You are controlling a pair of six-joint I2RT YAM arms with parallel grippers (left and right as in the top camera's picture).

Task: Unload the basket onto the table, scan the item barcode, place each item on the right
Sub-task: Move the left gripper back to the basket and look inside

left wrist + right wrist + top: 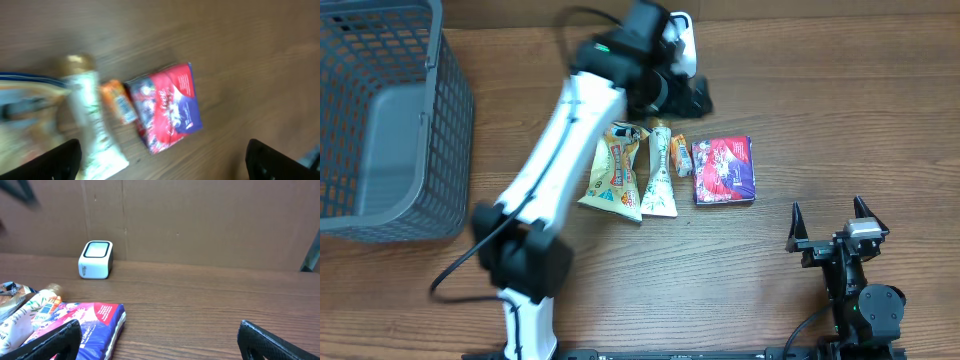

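Though blur smears the left wrist view, the left gripper [162,150] shows its jaws spread wide and empty above the table [820,100]. From left lie a snack pouch [617,172], a tube [660,172], a small orange pack [680,157] and the red packet [723,170], probably the item to scan. I judge it light, soft and slippery; pinch it across its narrow sides. Far right, the right gripper [828,215] rests, jaws apart.

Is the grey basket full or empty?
Empty. From overhead the grey basket shows only its bare floor and mesh walls, with nothing inside the part in view.
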